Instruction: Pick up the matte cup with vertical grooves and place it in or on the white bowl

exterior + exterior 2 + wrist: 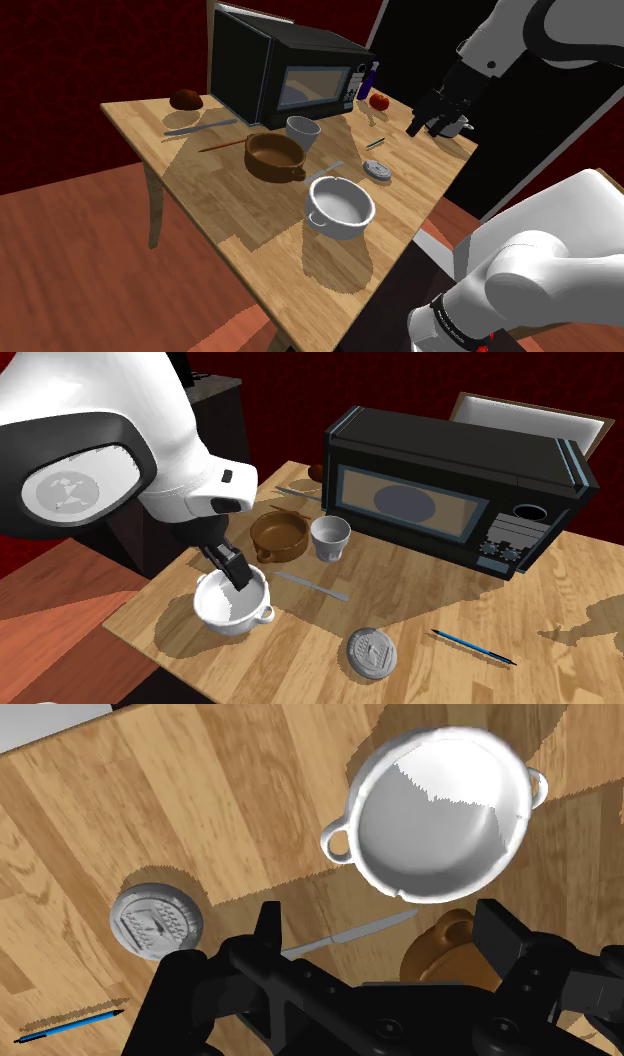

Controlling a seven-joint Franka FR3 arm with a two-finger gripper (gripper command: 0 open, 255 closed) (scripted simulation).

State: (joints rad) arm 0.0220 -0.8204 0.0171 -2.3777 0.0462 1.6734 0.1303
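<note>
1. Gripper (385,934) up above the table (230,190), fingers spread wide, nothing pinched between them.
2. Pale cup (302,131) upright on the table, in front of the microwave (290,70), just beside the brown bowl (274,156), well apart from the gripper.
3. White bowl (430,824) near the brown bowl on the side away from the microwave, apart from the cup.
4. Knife (350,934) flat between the two bowls.
5. Grey disc (155,919) past the knife's end; blue pen (70,1022) beyond it.
</note>
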